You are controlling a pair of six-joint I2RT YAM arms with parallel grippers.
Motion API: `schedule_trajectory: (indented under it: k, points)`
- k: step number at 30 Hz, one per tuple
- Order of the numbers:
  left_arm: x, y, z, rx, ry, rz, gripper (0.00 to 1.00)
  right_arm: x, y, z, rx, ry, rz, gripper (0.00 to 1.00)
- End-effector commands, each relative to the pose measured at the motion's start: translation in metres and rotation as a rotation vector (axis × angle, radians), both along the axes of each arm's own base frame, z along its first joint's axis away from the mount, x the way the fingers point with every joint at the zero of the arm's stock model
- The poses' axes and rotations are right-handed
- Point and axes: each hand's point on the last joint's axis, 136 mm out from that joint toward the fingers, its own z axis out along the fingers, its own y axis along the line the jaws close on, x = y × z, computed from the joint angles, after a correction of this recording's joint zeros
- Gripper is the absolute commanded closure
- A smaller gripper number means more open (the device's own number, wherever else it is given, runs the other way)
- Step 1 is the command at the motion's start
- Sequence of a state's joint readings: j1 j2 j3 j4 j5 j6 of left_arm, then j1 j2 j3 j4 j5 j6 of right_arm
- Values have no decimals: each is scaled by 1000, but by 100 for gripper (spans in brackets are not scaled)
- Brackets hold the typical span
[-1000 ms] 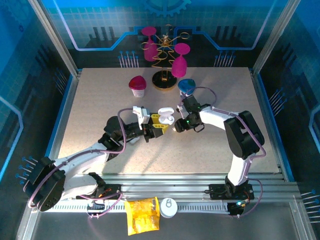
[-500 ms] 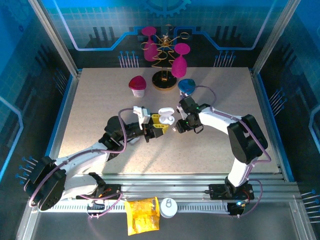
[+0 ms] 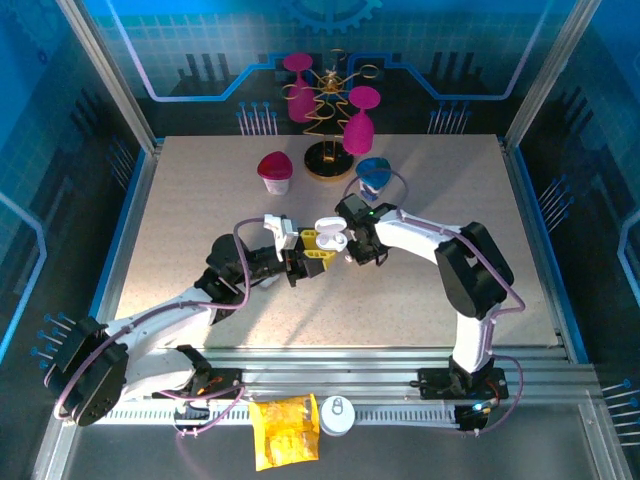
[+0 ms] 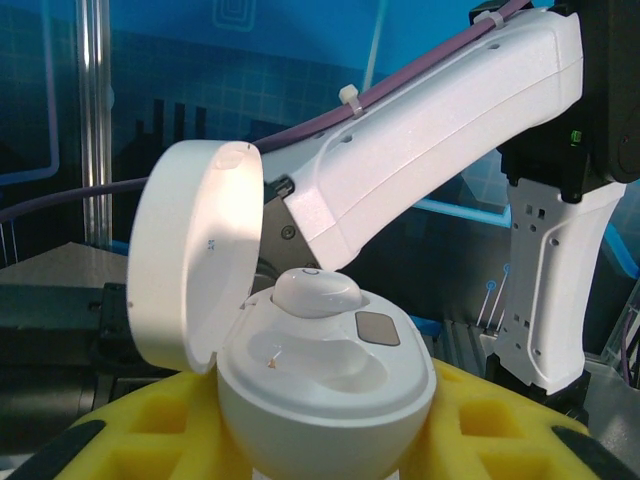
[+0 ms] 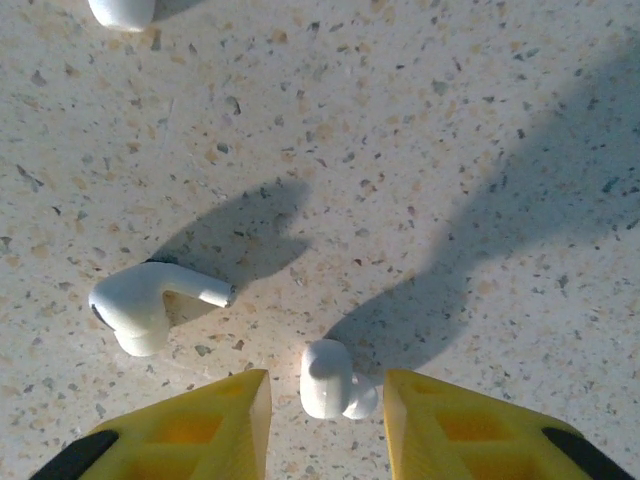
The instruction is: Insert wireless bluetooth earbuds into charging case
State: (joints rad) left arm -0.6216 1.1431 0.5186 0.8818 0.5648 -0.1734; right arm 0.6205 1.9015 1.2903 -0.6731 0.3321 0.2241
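the left gripper (image 3: 312,254) is clamped on the charging case (image 4: 325,395). its yellow fingers (image 4: 140,432) press against the rounded base, so the case sits upright above the middle of the worktop (image 5: 500,150). the lid (image 4: 190,260) is swung open to one side, which leaves the top free for loading. one seated earbud (image 4: 315,292) already rests in its socket with the head poking up. holding the case up off the worktop, rather than leaving it lying there, likely presents the opening to the other arm.

the right gripper (image 5: 327,395) hangs low over the worktop's middle, just beside the case. its fingers are spread a little wider than the loose earbud (image 5: 335,380) between them. a sliver of worktop shows beside the earbud, so i judge it bracketed, not yet pinched. a second loose earbud (image 5: 150,305) lies on its side nearby, apart from the fingers.

the step in hand looks like picking up the bracketed earbud for the case's free socket, though i cannot see that socket clearly.
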Motion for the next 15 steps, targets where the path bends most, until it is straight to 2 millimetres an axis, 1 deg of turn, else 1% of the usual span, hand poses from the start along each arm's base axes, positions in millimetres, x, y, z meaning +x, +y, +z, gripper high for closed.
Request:
schedule_trajectory:
  k: [1, 12, 15]
  points:
    - [0, 3, 6, -5, -42, 16, 74, -2, 0, -4, -46, 18, -3, 68]
    - [0, 4, 5, -2, -44, 19, 74, -2, -1, -18, -82, 44, -1, 76]
    - [0, 3, 5, -1, -42, 17, 74, -1, -1, -17, -84, 39, -3, 80]
